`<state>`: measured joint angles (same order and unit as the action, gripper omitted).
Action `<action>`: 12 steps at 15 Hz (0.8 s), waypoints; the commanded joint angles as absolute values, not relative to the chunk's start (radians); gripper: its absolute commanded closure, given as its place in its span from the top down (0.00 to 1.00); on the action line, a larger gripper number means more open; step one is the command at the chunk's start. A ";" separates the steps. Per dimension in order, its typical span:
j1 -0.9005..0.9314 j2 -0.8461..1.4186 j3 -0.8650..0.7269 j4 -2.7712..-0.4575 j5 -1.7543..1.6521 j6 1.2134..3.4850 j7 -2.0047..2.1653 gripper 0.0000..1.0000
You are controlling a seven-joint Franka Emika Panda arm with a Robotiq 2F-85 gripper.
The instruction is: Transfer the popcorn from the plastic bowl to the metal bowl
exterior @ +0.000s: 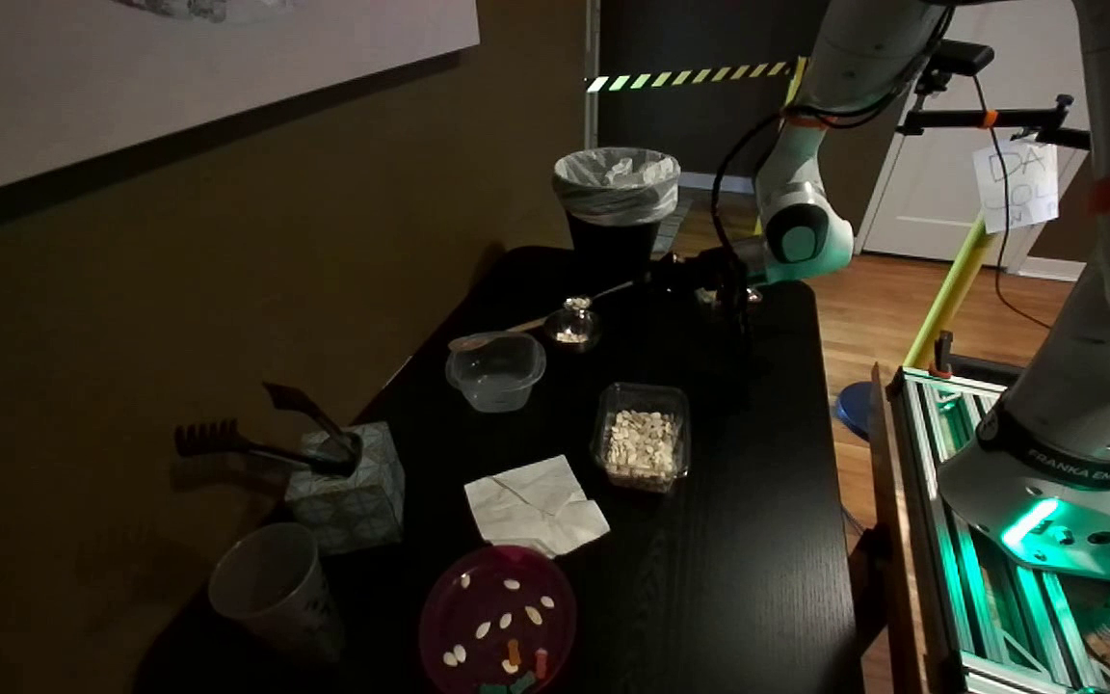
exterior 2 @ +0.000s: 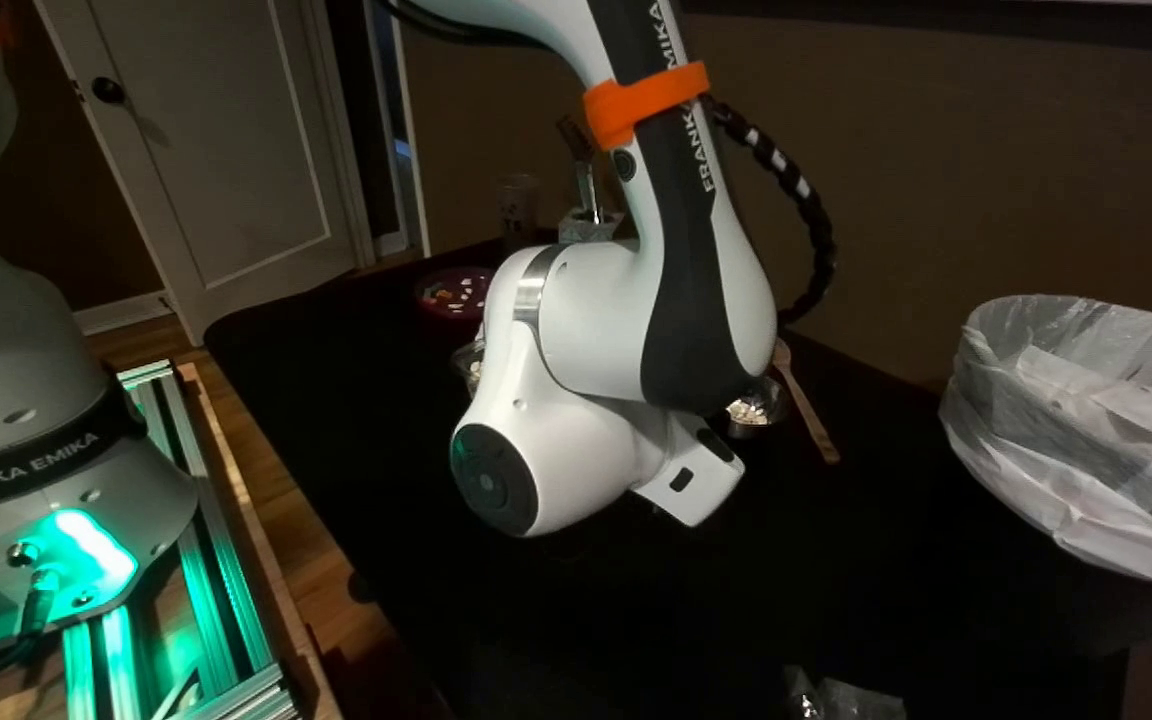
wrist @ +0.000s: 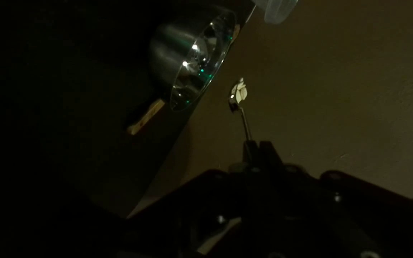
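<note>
In both exterior views, "FRANKA EMIKA" is printed on the black band [exterior: 1075, 465] of the white robot base [exterior: 1056, 509]; on the black-and-white arm [exterior 2: 678, 220] it is partly covered by an orange strap [exterior 2: 646, 103]. "DA" is handwritten on the far-right white paper sheet [exterior: 1017, 183], above unclear letters.

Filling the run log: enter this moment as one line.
gripper: holding spoon; spoon: loaded with white pieces; metal bowl: some inside; plastic tub: more inside

pieces [exterior: 640, 445] lie in the container [exterior: 649, 397], the napkin [exterior: 536, 508] between it and the plate [exterior: 455, 609].
</note>
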<state>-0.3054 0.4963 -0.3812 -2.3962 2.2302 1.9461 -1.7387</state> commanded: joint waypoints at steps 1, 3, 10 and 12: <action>-0.258 0.458 -0.393 -2.443 2.370 1.994 -1.935 0.01; -0.239 0.457 -0.393 -2.452 2.422 1.989 -2.069 0.01; -0.199 0.470 -0.387 -2.473 2.524 1.986 -2.420 0.01; -0.208 0.467 -0.376 -2.468 2.494 2.028 -2.343 0.01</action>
